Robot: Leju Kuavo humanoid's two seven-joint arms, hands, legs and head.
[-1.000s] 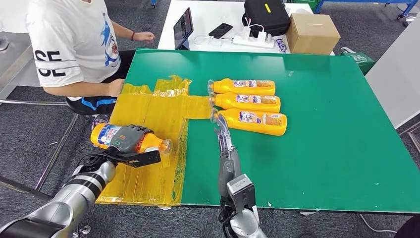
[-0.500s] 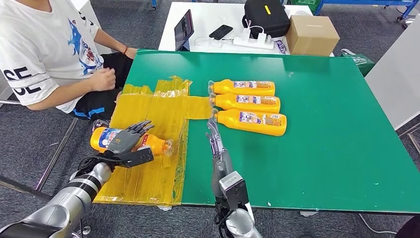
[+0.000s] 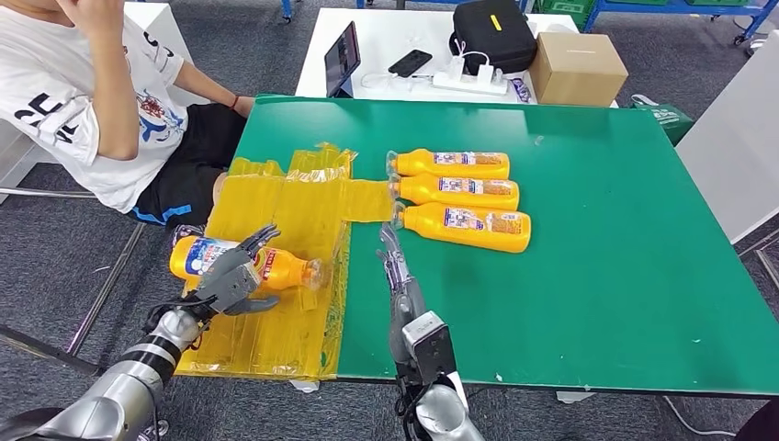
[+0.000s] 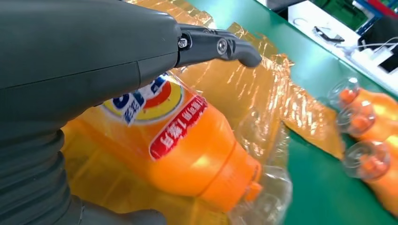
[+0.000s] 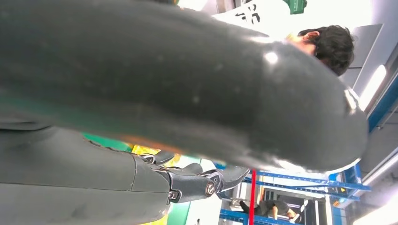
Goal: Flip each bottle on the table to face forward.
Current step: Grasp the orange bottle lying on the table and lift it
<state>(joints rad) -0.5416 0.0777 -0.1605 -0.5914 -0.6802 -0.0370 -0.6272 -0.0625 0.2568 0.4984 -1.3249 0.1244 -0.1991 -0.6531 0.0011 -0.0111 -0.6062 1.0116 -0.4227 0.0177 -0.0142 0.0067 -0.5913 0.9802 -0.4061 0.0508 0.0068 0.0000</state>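
- Left hand (image 3: 231,277) spread, fingers apart over a lone bottle (image 3: 276,266) lying on the yellow sheet (image 3: 294,207).
- Right hand (image 3: 393,262) flat, fingers straight, holding nothing, beside the sheet.
- Three bottles (image 3: 457,191) lie just past the sheet on the green table (image 3: 625,257).

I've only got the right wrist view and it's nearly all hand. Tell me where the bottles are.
Observer: Three lie side by side on the green table: the far bottle, the middle bottle and the near bottle, caps toward the yellow sheet.
Operator: Report any others.
Observer: A fourth bottle lies on the yellow sheet with the left hand over it, fingers spread and lifted off it.
Operator: Give me my right hand's state.
Observer: The right hand holds nothing; its straight fingers point forward and up, high above the table.
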